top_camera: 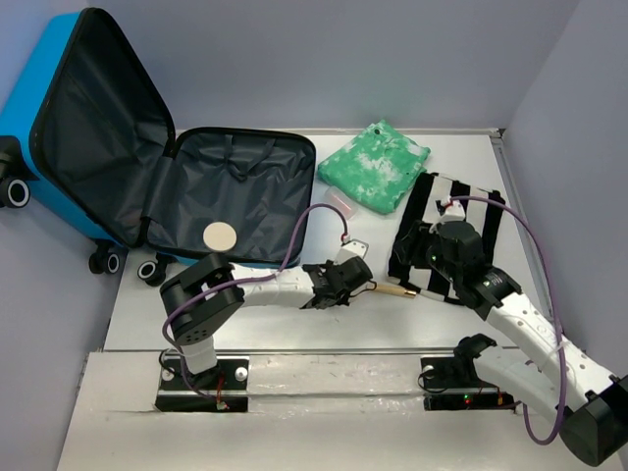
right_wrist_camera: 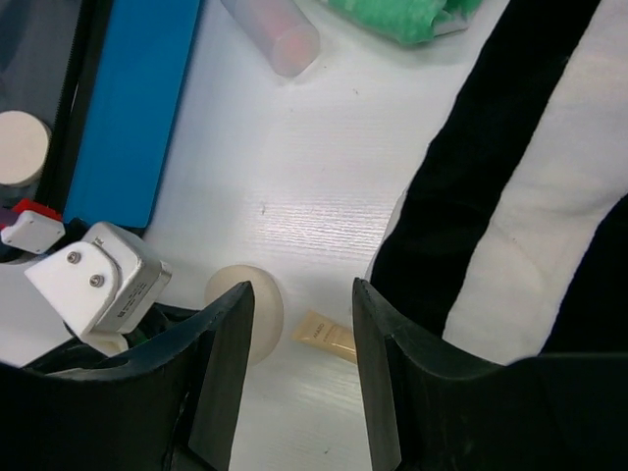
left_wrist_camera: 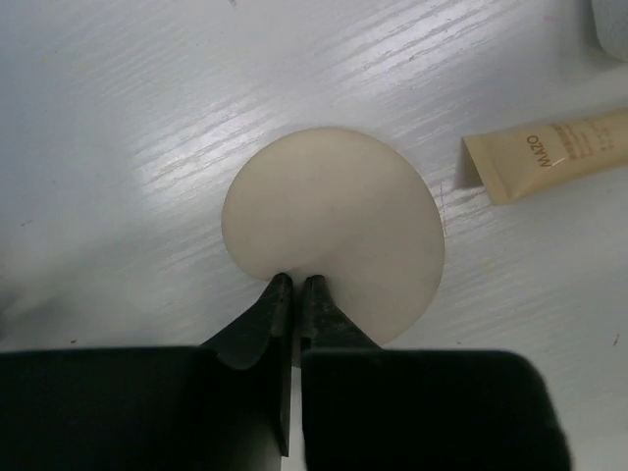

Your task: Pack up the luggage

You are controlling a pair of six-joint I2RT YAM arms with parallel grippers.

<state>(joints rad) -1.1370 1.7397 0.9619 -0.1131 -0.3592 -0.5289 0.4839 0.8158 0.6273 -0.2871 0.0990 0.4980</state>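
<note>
Left wrist view: the left claw [left_wrist_camera: 294, 287] is clenched on the near rim of a round beige disc [left_wrist_camera: 334, 211] over the white table [left_wrist_camera: 137, 108], its jaws almost meeting. A cream tube [left_wrist_camera: 549, 152] lies at the right edge of that frame, apart from the disc. In the top view the luggage [top_camera: 59, 118] sits open at upper left – blue shell, black lining – with a second disc [top_camera: 220, 235] lying in the lower half of the lining. The right claw [right_wrist_camera: 302, 294] is released, jaws apart with nothing between them, hanging beside a black-and-white striped garment [right_wrist_camera: 520, 196]. A green cloth [top_camera: 375, 165] lies at upper centre, just right of the luggage.
</note>
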